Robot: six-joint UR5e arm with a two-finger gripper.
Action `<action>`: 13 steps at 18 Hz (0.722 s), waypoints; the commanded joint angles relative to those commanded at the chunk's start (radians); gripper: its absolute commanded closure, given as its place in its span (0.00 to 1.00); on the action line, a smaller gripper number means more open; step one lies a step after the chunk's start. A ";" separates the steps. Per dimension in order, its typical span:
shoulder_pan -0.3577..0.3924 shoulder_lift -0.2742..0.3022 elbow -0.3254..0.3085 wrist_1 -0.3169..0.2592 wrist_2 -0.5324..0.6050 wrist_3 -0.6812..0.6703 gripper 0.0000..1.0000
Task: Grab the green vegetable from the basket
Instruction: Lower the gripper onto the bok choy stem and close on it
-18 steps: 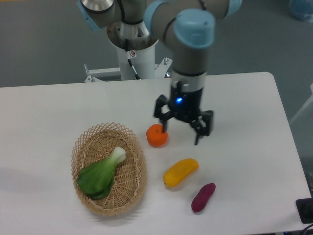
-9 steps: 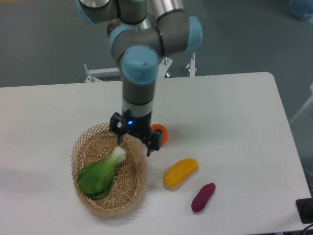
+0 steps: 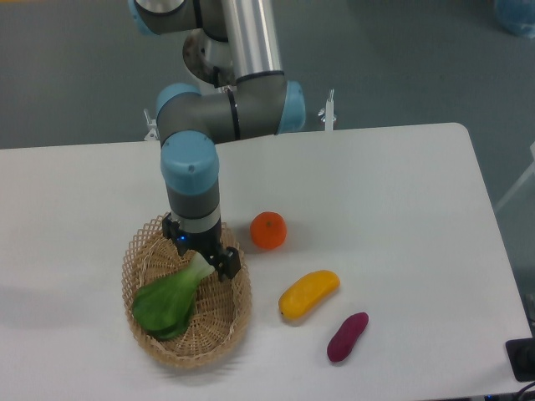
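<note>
The bok choy [image 3: 170, 300] lies in the oval wicker basket [image 3: 224, 327] at the front left of the table, dark leaves toward the front left, pale stalk end toward the back right. My gripper [image 3: 201, 258] is open and hangs over the basket, directly above the stalk end. One finger [image 3: 228, 264] shows to the right of the stalk; the other shows to the left. I cannot tell whether the fingers touch the stalk.
An orange [image 3: 268, 230] sits just right of the basket. A yellow oblong fruit [image 3: 308, 293] and a purple sweet potato [image 3: 347, 337] lie further to the front right. The arm's base [image 3: 219, 60] stands at the back edge.
The gripper has swung left from beside the orange to over the basket and come lower, ending above the bok choy's stalk. The produce has not moved.
</note>
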 joint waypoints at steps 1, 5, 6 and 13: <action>-0.003 0.000 -0.008 0.000 0.000 0.009 0.00; -0.018 -0.018 -0.011 0.003 0.006 0.005 0.00; -0.020 -0.023 -0.011 0.005 0.006 0.002 0.00; -0.044 -0.044 -0.011 0.046 0.066 -0.023 0.06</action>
